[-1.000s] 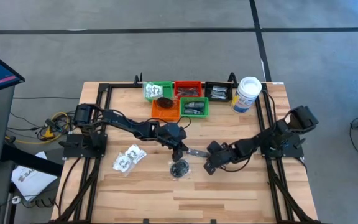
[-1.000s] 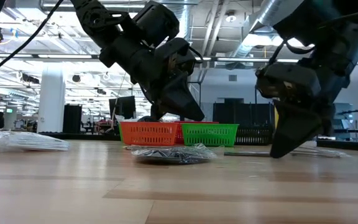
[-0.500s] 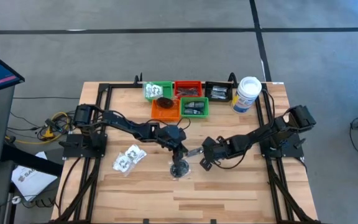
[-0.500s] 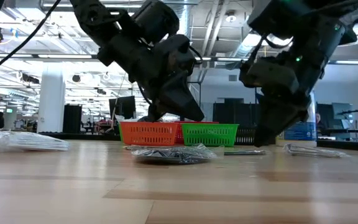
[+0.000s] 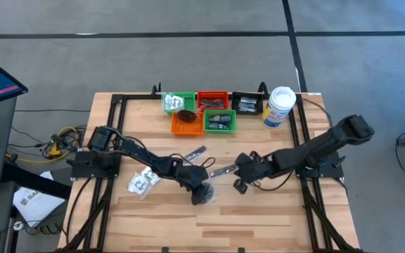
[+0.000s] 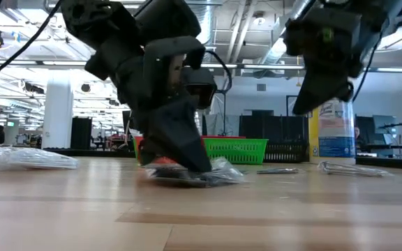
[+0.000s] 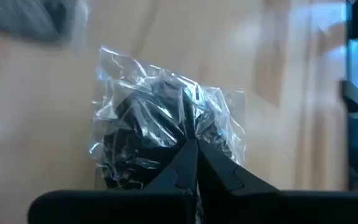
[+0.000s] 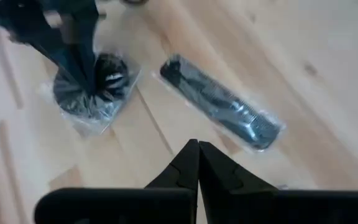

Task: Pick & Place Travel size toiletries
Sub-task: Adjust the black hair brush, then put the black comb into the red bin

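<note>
My left gripper [image 5: 201,191], fingers pressed together, sits on the black bagged piece [image 7: 160,140]; risk: crinkly plastic slips, no grip.

Black round piece [image 7: 160,134] is sealed in crinkled, glossy clear plastic. Slim sachet [image 8: 219,109] is wrapped in shiny film. Table [image 5: 259,211] is made of pale, smooth, matt wood planks.

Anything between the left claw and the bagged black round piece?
Nothing visible. The left claw, shut, is down on the bagged black round piece near the table's front middle. The right claw, shut, hovers apart.
</note>
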